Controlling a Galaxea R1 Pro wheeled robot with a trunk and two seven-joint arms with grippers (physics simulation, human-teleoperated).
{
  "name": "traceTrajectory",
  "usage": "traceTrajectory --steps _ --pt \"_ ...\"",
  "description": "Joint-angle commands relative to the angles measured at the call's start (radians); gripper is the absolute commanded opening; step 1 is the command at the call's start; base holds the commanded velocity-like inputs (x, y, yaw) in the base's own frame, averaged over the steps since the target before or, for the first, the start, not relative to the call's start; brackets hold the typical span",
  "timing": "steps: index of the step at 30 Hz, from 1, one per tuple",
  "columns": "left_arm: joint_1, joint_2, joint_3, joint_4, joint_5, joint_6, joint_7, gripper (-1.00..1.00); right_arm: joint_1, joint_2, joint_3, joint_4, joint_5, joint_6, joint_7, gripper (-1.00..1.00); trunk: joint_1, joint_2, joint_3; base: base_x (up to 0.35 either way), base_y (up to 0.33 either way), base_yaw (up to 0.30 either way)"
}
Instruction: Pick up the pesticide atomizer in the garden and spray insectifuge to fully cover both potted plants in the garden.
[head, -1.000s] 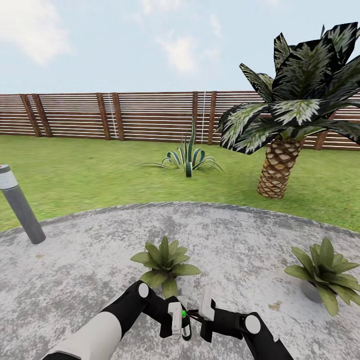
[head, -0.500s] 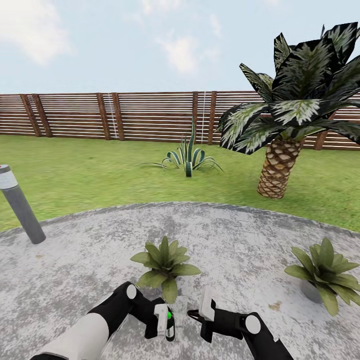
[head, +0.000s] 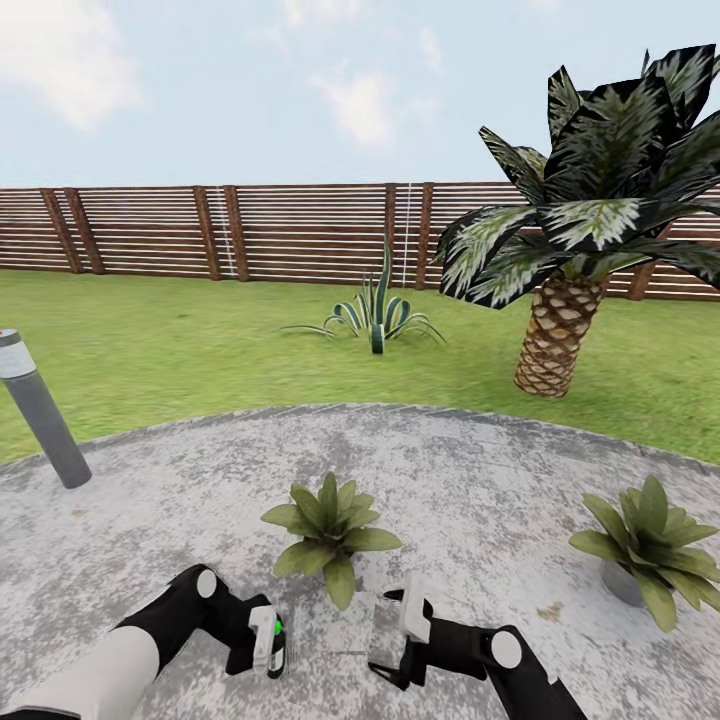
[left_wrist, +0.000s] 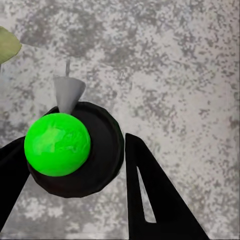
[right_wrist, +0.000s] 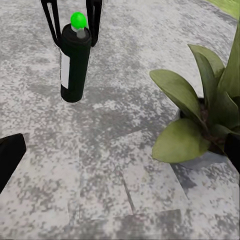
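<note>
Since 1.0 s ago your left gripper (head: 268, 641) has slid away from the right gripper (head: 392, 628), taking the atomizer (right_wrist: 75, 62) with it. Left fingers (left_wrist: 150, 200) sit narrow, 1 on each side of the dark cap, so it looks gripped at the top. Right fingers: wide open. Bottle stands upright, long axis vertical, base well above the patio (head: 480, 480); green knob on top, grey nozzle pointing sideways off the cap, seemingly toward the near plant (head: 330, 528). My read: pickup done, spraying not started. Next, lift and aim the nozzle over those leaves, then the second plant (head: 650, 545).
</note>
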Motion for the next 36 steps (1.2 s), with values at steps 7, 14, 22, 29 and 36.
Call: traceTrajectory --steps 7,14,22,29,36 --pt "0.000 0.024 0.018 -0.004 0.006 0.009 0.053 -1.00 0.000 -0.011 -0.004 0.002 0.013 -0.005 -0.100 1.00 0.000 0.000 -0.001 0.000 0.000 0.000" --pt "0.001 0.022 0.171 0.001 0.013 0.013 0.203 -1.00 0.001 -0.134 -0.016 0.230 0.018 -0.011 -0.311 1.00 0.000 0.000 -0.001 0.000 0.000 0.000" --pt "0.001 0.013 0.384 0.001 0.012 0.063 0.242 -1.00 0.001 -0.141 -0.126 0.708 0.005 -0.018 -0.909 1.00 0.000 0.000 -0.001 0.000 0.000 0.000" --pt "0.000 0.012 0.435 -0.014 0.011 0.284 0.248 -1.00 0.001 -0.086 -0.172 0.802 -0.186 -0.017 -1.076 1.00 0.000 0.000 -0.001 0.000 0.000 0.000" --pt "0.000 0.011 0.434 -0.014 0.010 0.333 0.248 -1.00 0.001 -0.070 -0.176 0.835 -0.224 -0.018 -1.085 1.00 0.000 0.000 -0.001 0.000 0.000 0.000"
